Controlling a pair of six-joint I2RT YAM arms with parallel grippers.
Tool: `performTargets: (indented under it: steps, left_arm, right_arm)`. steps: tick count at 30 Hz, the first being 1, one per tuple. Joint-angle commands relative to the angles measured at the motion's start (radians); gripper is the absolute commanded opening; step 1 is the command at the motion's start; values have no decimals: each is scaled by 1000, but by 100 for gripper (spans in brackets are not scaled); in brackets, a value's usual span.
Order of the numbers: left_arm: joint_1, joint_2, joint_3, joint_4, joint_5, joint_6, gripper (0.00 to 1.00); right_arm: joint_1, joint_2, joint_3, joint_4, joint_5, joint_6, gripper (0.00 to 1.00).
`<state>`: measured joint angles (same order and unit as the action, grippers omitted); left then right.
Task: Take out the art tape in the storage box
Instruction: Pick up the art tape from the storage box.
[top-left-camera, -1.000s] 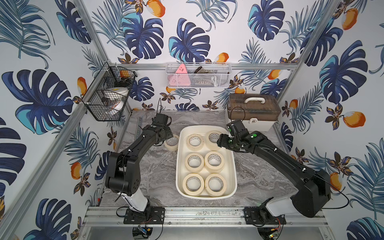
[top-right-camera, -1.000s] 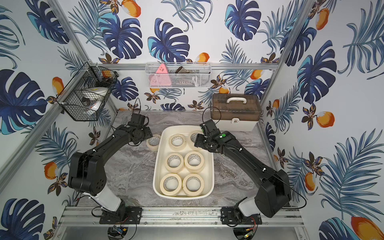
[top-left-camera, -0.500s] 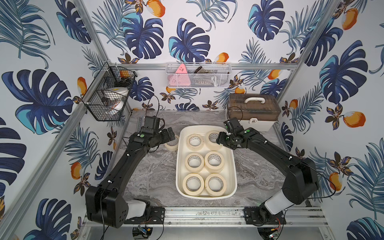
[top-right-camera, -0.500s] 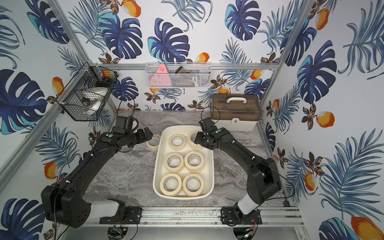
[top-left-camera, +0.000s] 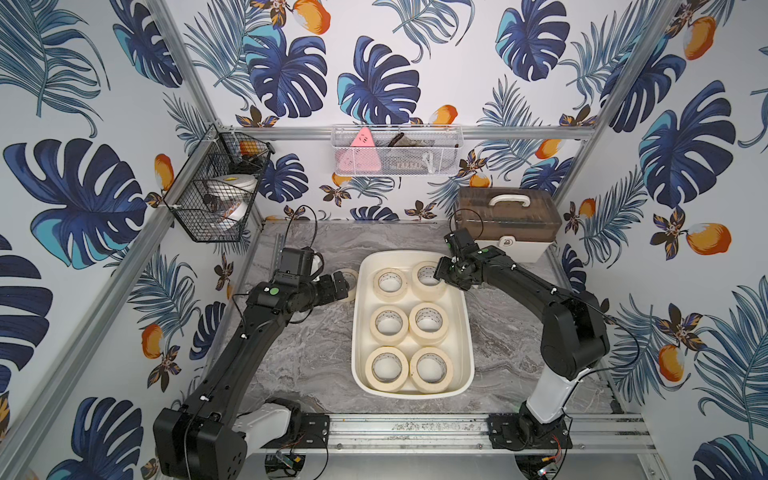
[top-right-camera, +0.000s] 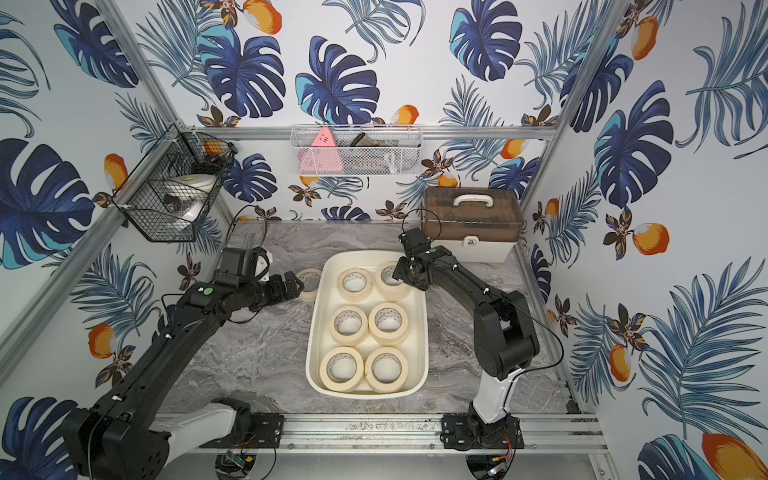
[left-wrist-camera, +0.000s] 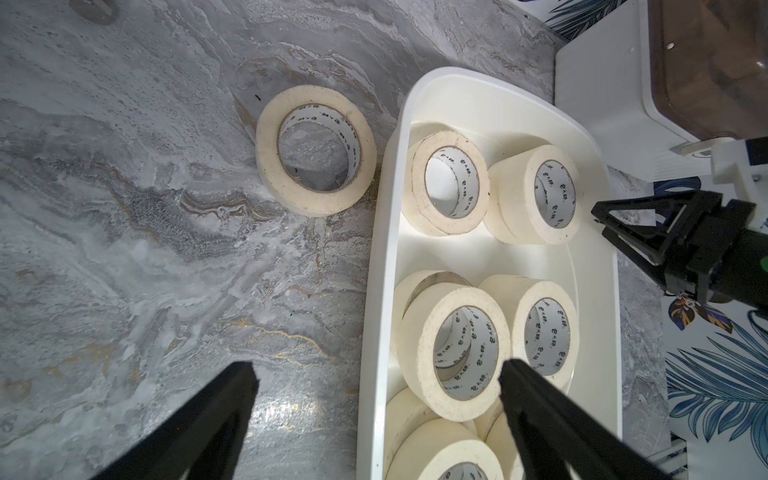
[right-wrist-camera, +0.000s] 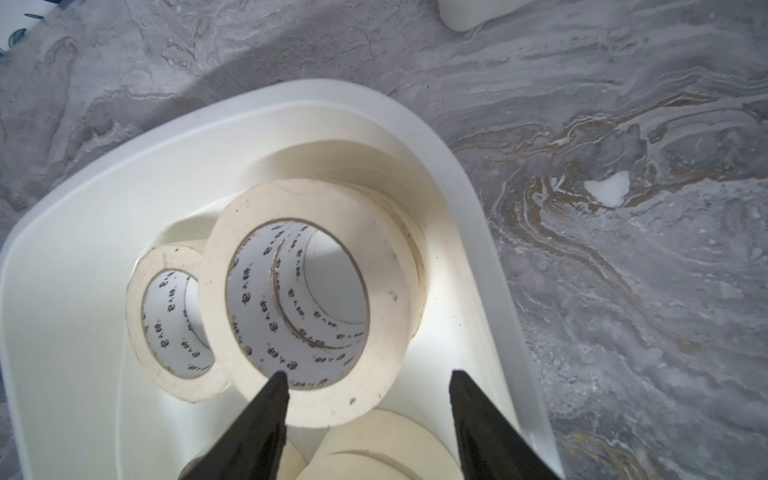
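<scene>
The storage box (top-left-camera: 357, 332) (top-right-camera: 311, 345) is a shallow cream tub in the middle of the marble table. Several cream rolls of art tape lie flat in it in two rows. Another roll (top-left-camera: 352, 281) (left-wrist-camera: 316, 151) lies on the table just left of the box. My left gripper (top-left-camera: 343, 284) (left-wrist-camera: 374, 370) hangs open and empty beside that loose roll, over the box's left rim (left-wrist-camera: 376, 291). My right gripper (top-left-camera: 440, 274) (right-wrist-camera: 369, 374) is open over the far right roll (right-wrist-camera: 307, 299). One tip sits at that roll's hole, the other between the roll and the box wall (right-wrist-camera: 469, 187).
A brown-lidded white case (top-left-camera: 505, 226) stands at the back right, close behind the right arm. A black wire basket (top-left-camera: 216, 187) hangs on the left post and a white wire basket (top-left-camera: 395, 151) on the back rail. Bare marble lies left of the box.
My left gripper has opened wider and drawn back from the loose roll on the table. My right gripper has settled onto the far right roll and its jaws have narrowed.
</scene>
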<state>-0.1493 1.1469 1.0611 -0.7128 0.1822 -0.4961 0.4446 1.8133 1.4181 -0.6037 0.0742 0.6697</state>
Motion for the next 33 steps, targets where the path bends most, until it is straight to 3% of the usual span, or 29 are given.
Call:
performTargets:
  steps: [1,11,26,33]
  left_arm:
    - [-1,-13,-9,-9,-3,21,99]
    - [-2,-30,-11,-25,-9,19,99]
    - [-2,-45,17,-52,-18,29,99]
    - [-17,-47,64,-72,-10,43,99]
  right_arm:
    - [-8,27,14,28,10,-21,61]
    - [-19,113,45,32,12,-45,52]
    - [-1,103,98,-19,24,-100,16]
    - [81,55,179,-109,95,-134,12]
